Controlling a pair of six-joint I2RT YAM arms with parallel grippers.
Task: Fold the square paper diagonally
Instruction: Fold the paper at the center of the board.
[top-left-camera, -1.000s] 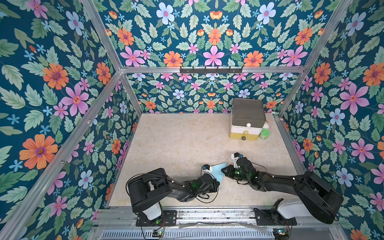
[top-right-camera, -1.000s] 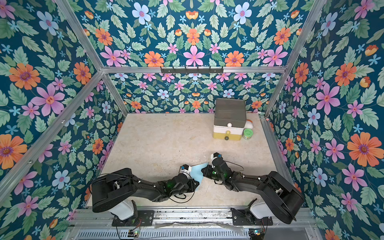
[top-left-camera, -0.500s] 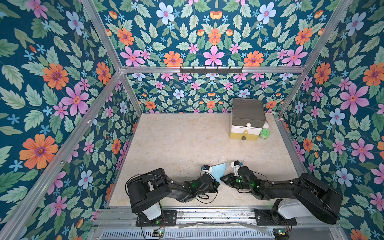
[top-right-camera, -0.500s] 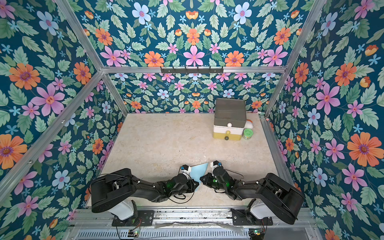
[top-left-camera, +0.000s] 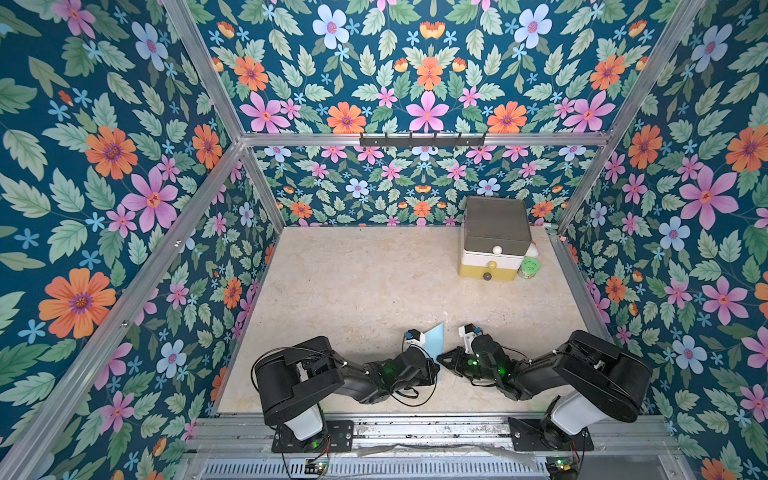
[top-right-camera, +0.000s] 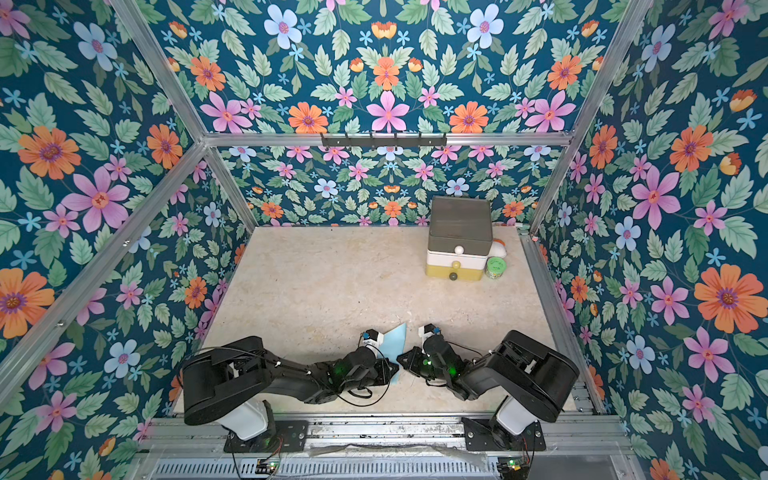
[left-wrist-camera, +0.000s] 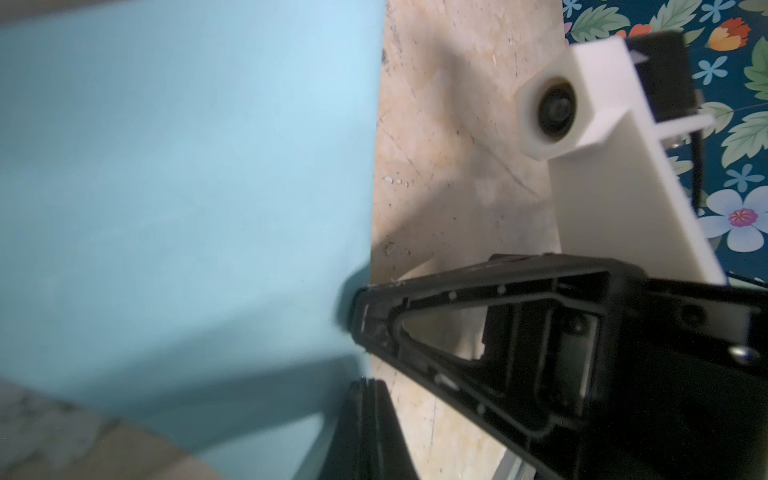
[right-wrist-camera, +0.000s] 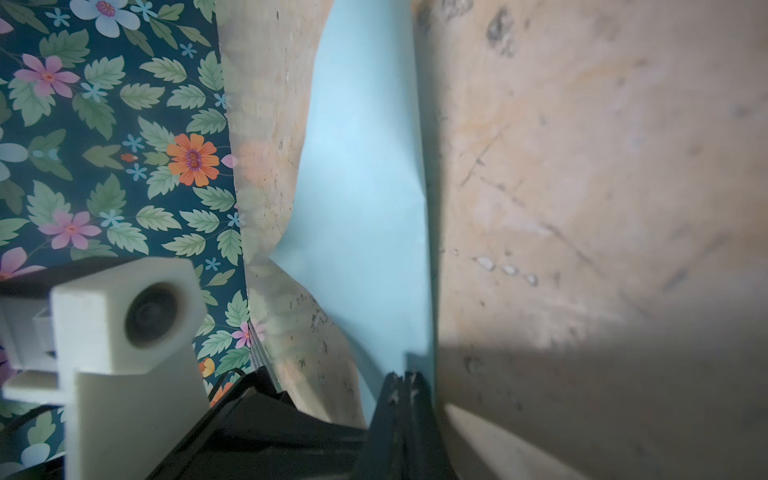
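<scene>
Sky-blue square paper (top-left-camera: 435, 338), a thin plain sheet, lies at the lower centre of the frame in both top views. It rests on the beige marbled tabletop (top-left-camera: 365, 291) between two black robot arms, one pointed corner aimed toward the back wall.

The black left gripper (left-wrist-camera: 365, 388) has its jaws pressed together at the sheet's edge. The black right gripper (right-wrist-camera: 405, 380) is likewise closed tight, its tip on the near end of the paper. It sits beside a long straight edge, while the opposite side of the sheet curves. Whether either pair of jaws has paper between them cannot be made out.

In a top view, the left arm's wrist and its white camera block (top-left-camera: 417, 340) cover the sheet's left part. The right arm's white camera housing (top-left-camera: 467, 332) stands just beside the paper on the other side.

Well apart, at the upper right of the table against the back wall, is a small three-tier drawer box (top-left-camera: 494, 237). It is grey over white over yellow, with ball knobs. A green round-lidded jar (top-left-camera: 528, 268) sits just beside it, and a white object (top-left-camera: 534, 250) behind the jar is mostly hidden.

Above, a black hook rail (top-left-camera: 422, 140) hangs on an aluminium crossbar, and teal floral wallpaper (top-left-camera: 124, 166) lines all the walls.
</scene>
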